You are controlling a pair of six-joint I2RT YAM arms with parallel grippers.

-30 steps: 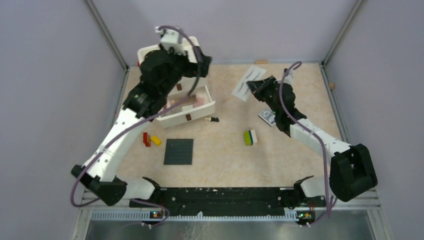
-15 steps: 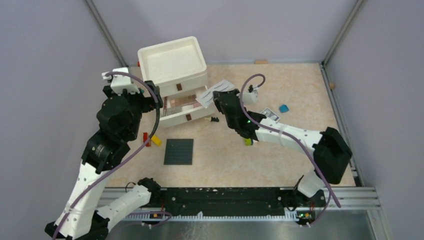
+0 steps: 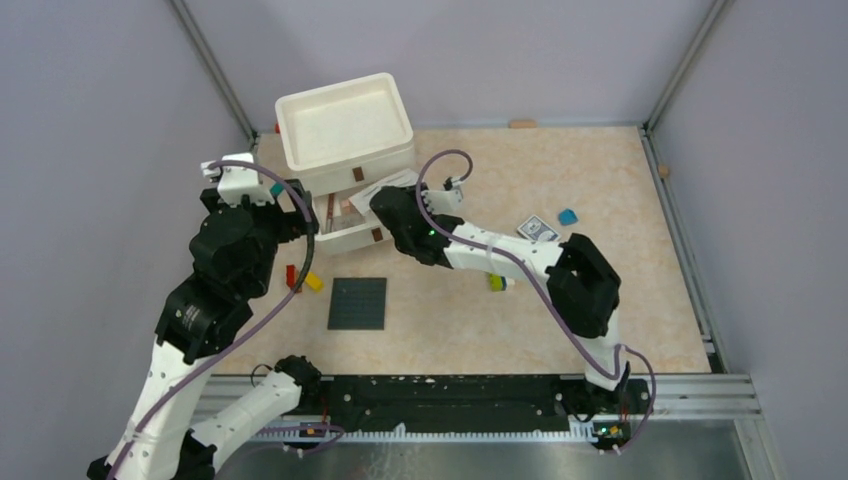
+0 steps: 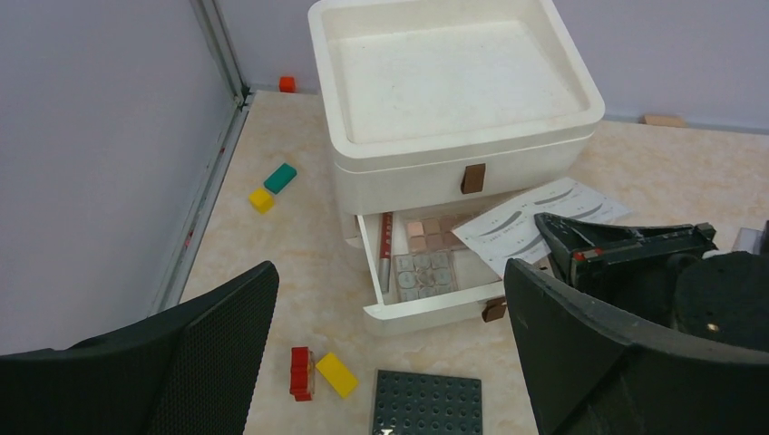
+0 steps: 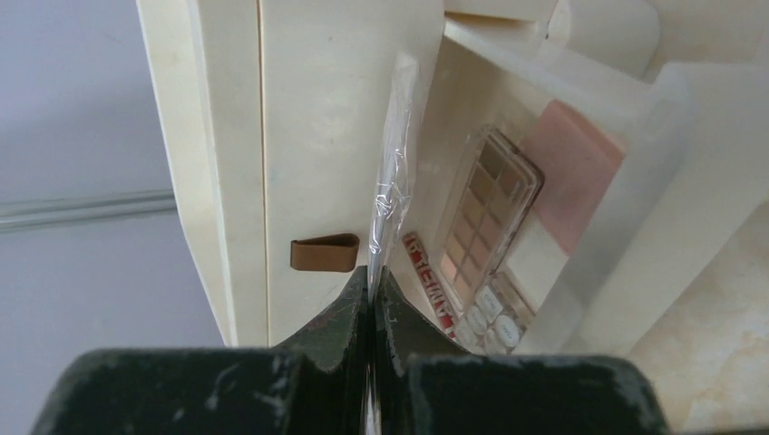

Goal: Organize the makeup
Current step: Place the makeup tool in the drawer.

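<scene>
A white two-tier organizer [image 3: 345,125] stands at the back left with its lower drawer [image 3: 350,238] pulled out. In the drawer lie a brown palette [image 4: 426,258], a red pencil [image 4: 385,249] and a pink compact [image 5: 571,172]. My right gripper [image 3: 388,207] is shut on the white false-eyelash card [image 4: 535,222], which hangs over the drawer's right side. The right wrist view shows the card edge-on [image 5: 390,181] between the pressed jaws of that gripper [image 5: 370,290]. My left gripper [image 4: 390,362] is open and holds nothing. It hovers left of the drawer, in front of it [image 3: 290,222].
A red brick [image 3: 293,278] and a yellow brick [image 3: 313,281] lie in front of the drawer, beside a dark studded plate [image 3: 357,303]. A green-yellow brick [image 3: 497,282] sits under the right arm. A small printed card [image 3: 537,230] and a blue piece [image 3: 567,216] lie right.
My right gripper has carried the eyelash card from the back right to above the open drawer. The left arm has drawn back from over the organizer to its left.
</scene>
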